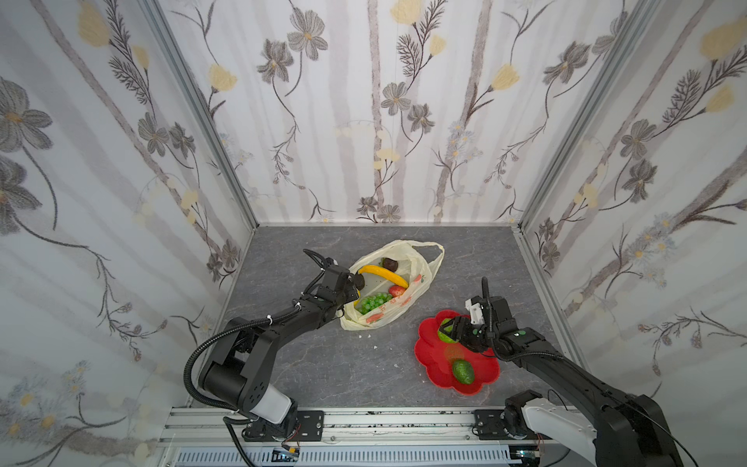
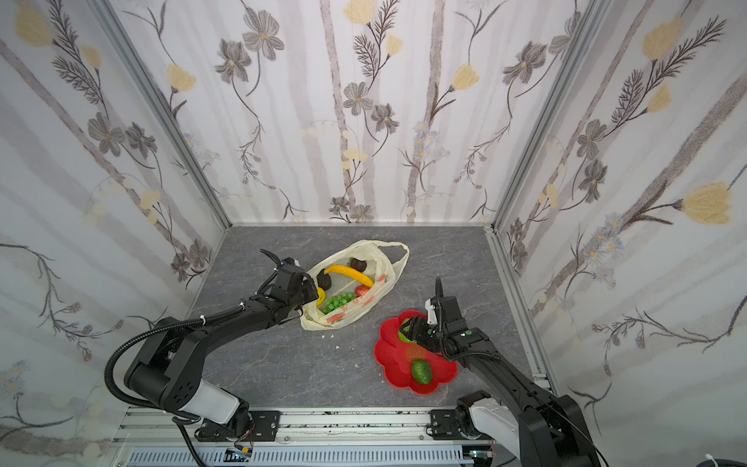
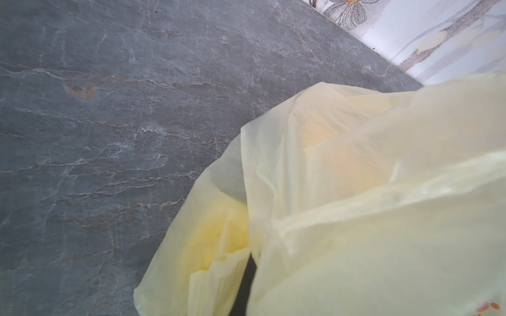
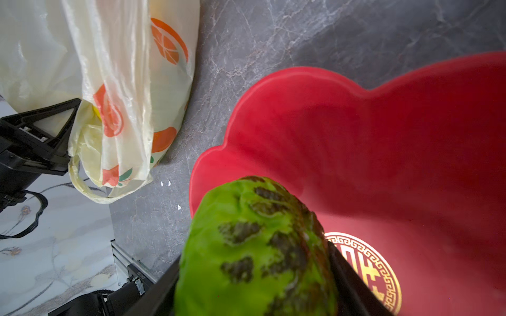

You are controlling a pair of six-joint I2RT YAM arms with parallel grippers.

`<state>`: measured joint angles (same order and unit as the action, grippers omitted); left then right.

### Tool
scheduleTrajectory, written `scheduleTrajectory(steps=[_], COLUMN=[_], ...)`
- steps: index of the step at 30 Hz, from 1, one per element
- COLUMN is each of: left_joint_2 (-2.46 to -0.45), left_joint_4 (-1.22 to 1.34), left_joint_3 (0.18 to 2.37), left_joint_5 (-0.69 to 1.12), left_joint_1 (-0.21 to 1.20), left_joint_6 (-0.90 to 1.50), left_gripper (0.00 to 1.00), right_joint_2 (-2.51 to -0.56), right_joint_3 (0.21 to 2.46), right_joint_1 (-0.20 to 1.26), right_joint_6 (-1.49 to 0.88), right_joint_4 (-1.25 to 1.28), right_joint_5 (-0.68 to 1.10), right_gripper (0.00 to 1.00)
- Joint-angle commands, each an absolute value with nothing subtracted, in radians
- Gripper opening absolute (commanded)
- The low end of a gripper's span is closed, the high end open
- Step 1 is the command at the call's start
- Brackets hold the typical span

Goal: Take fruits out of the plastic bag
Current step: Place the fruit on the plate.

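My right hand (image 1: 449, 329) clamped the avocado (image 4: 254, 246), probably light and slick, at its middle over the dish (image 1: 434, 366); left hand (image 1: 356, 290) pinched together on the flimsy bag (image 1: 390, 313) rim.

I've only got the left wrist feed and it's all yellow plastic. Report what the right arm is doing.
Observer: The right gripper grips a mottled green avocado over the red flower-shaped dish.
Operator: Tell me what's already in that dish.
Observer: One plain green avocado lies in it.
Operator: List what's left in the bag.
Observer: The plastic bag holds a banana, green grapes, a strawberry and a dark avocado.
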<state>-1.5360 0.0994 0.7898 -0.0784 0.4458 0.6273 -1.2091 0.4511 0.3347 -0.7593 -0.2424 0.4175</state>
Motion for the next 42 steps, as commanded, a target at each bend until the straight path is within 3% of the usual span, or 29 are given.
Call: scheduleTrajectory(steps=[1,16,29,36,42], left_joint_2=[-1.537,-1.540,-1.534,-1.534,-1.539], left_joint_4=[0.105,0.107,0.106,0.107,0.106], left_joint_3=[0.790,0.783,0.781,0.781,0.785], left_joint_5=[-0.084,-0.087,-0.092,-0.094,-0.091], left_joint_1=[0.445,0.447,0.449,0.449,0.448], left_joint_6=[0.626,0.628,0.626,0.626,0.626], left_gripper=[0.00,0.00,0.00,0.00,0.00], right_joint_2=[-1.209,-1.251,-1.263,-1.217,-1.200], right_joint_3=[0.421,0.333,0.353,0.390,0.394], right_joint_1=[0.322,0.321,0.324,0.324,0.322], right_joint_6=[-0.793,-0.915,-0.894,-0.876,-0.863], right_joint_4=[-0.150,-0.019,-0.106,-0.189,-0.228], right_joint_5=[0.478,0.550,0.457,0.374,0.334], right_gripper=[0.57,0.58,0.78,0.84,0.81])
